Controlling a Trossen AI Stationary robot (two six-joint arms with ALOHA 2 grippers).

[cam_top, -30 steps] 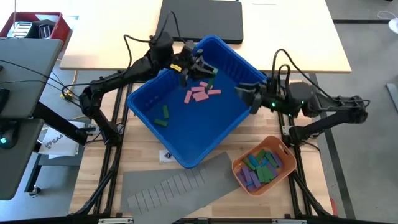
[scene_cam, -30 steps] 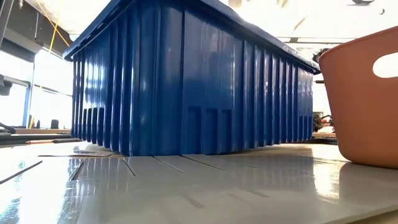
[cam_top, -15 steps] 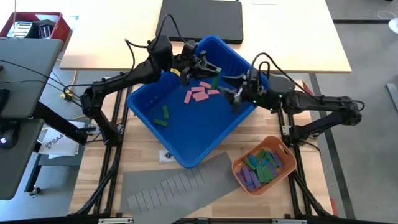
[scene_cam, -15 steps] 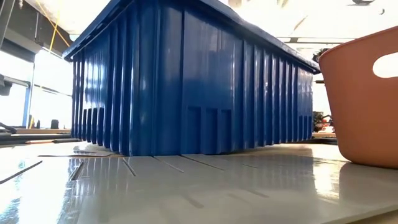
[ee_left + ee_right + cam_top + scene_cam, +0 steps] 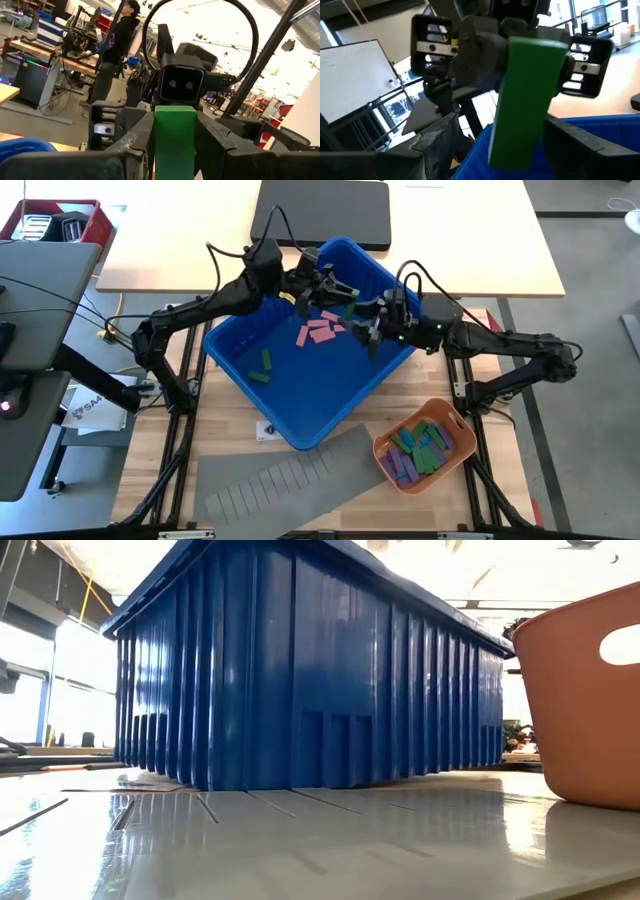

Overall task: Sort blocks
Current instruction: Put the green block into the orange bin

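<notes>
My left gripper (image 5: 337, 290) hangs over the far part of the blue bin (image 5: 300, 395), shut on a green block (image 5: 174, 137). My right gripper (image 5: 368, 330) faces it from the table's right, open. In the right wrist view that green block (image 5: 530, 95) stands tilted between my right gripper's two fingers, and I see no touch. On the bin's floor lie several pink blocks (image 5: 320, 330) and two green blocks (image 5: 262, 368). My left gripper pinches the green block between its two fingers, one on each of two opposite sides (image 5: 159, 150). The fingers come about level from the table's left. The block sticks out past the fingertips and hangs clear above the bin's floor.
An orange tray (image 5: 452, 420) with several green, purple and blue blocks stands at the near right. A grey slotted sheet (image 5: 280, 475) lies near the front edge. A black case (image 5: 325, 210) sits at the far side. The low view shows the bin's wall (image 5: 300, 670) and the tray (image 5: 585, 690).
My right gripper has gone toward the table's left, over the bin's right rim, up to the green block in my left gripper. My left gripper has stayed over the bin's far part with the block still in it.
</notes>
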